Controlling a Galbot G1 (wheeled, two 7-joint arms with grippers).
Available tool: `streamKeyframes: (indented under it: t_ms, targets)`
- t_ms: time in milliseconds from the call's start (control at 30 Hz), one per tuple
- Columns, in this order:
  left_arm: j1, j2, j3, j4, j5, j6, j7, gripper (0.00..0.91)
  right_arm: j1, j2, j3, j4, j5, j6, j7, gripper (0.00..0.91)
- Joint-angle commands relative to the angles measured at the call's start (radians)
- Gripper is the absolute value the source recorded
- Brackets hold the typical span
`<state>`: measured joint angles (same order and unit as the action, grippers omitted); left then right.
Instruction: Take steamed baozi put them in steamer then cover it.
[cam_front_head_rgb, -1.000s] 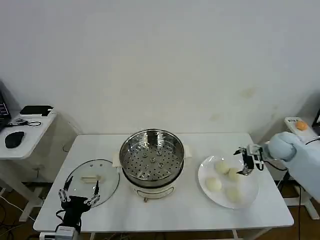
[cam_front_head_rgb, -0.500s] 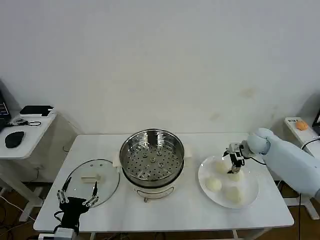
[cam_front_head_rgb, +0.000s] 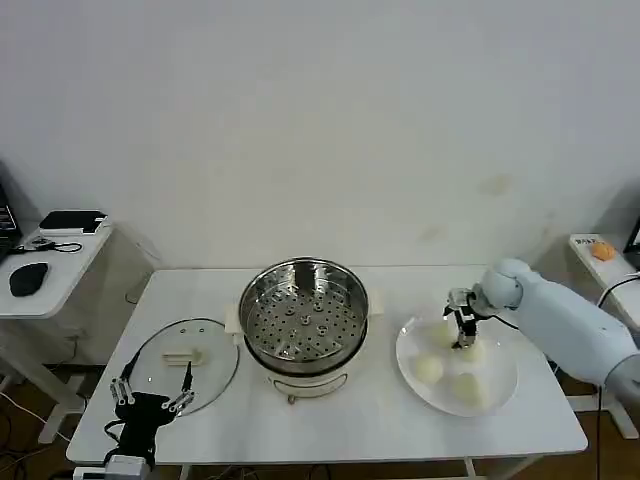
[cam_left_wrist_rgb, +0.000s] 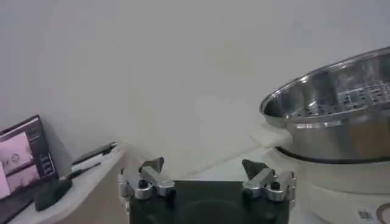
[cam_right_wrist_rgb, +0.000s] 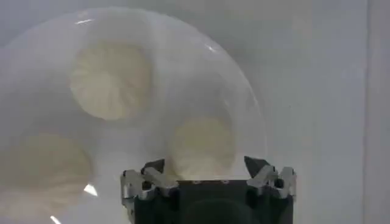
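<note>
in the head view the right gripper (cam_front_head_rgb: 463, 333) hangs at centre right of the frame, pointing down over the far part of the white plate (cam_front_head_rgb: 500, 392), with the pale arm stretching off to the right edge. its fingers are spread wide with nothing between them; in the right wrist view the two fingertips (cam_right_wrist_rgb: 152, 167) stand apart on either side of one steamed baozi (cam_right_wrist_rgb: 203, 145) that lies on the plate (cam_right_wrist_rgb: 244, 79) directly under them, not yet pinched. the steamed baozi (cam_front_head_rgb: 428, 369) lie together on that plate at lower right of the head view, and three are plain there while the one under the gripper is partly hidden. the steamer (cam_front_head_rgb: 303, 312) stands at the middle of the white table (cam_front_head_rgb: 370, 430), uncovered, its perforated floor bare. the cover (cam_front_head_rgb: 186, 364) lies flat on the table at lower left, just beside the steamer. the left gripper (cam_front_head_rgb: 153, 389) is held high at the bottom left, at the near edge of the cover, fingers splayed wide and holding nothing; the left wrist view shows its tips (cam_left_wrist_rgb: 152, 164) apart, with the steamer (cam_left_wrist_rgb: 341, 115) at the right of that frame.
</note>
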<state>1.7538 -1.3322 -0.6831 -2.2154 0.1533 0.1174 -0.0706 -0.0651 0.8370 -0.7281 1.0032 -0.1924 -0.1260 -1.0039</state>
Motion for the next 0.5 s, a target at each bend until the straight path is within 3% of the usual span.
streamKeyframes:
  t_ms: [33, 500]
  targets:
    - [0.001, 0.001, 0.000, -0.001, 0.000, 0.001, 0.000, 0.907, 0.008, 0.015, -0.011, -0.017, -0.003, -0.002, 0.001, 0.675]
    - [0.009, 0.002, -0.009, -0.006, -0.004, 0.001, 0.003, 0.907, 0.157, -0.091, -0.070, 0.136, 0.068, -0.009, -0.025, 0.675]
